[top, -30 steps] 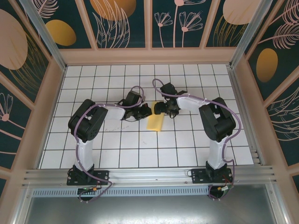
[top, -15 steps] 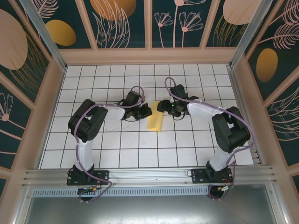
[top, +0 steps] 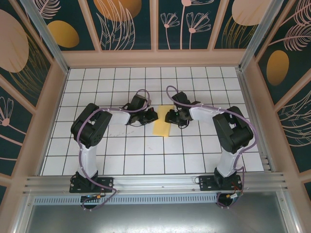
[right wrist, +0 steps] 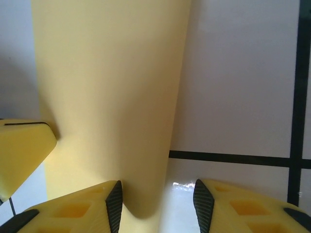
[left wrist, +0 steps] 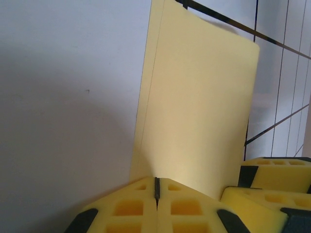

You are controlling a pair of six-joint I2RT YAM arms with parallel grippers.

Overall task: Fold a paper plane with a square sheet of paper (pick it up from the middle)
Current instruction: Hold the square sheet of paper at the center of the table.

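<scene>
The left gripper (left wrist: 156,187) is closed, tips at the paper (left wrist: 199,111) edge; the right gripper (right wrist: 158,199) has its jaws apart astride the paper's long right edge.

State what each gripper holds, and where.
Nothing looks gripped. Left gripper, shut, rests its tips on the paper's edge; right gripper's open jaws straddle another edge.

Access to the folded yellow sheet of paper (top: 161,129) is being blocked at its far end by the left gripper (top: 155,116) and the right gripper (top: 168,117). Free passage is being offered over the near rows of the tiled table (top: 146,156).
</scene>
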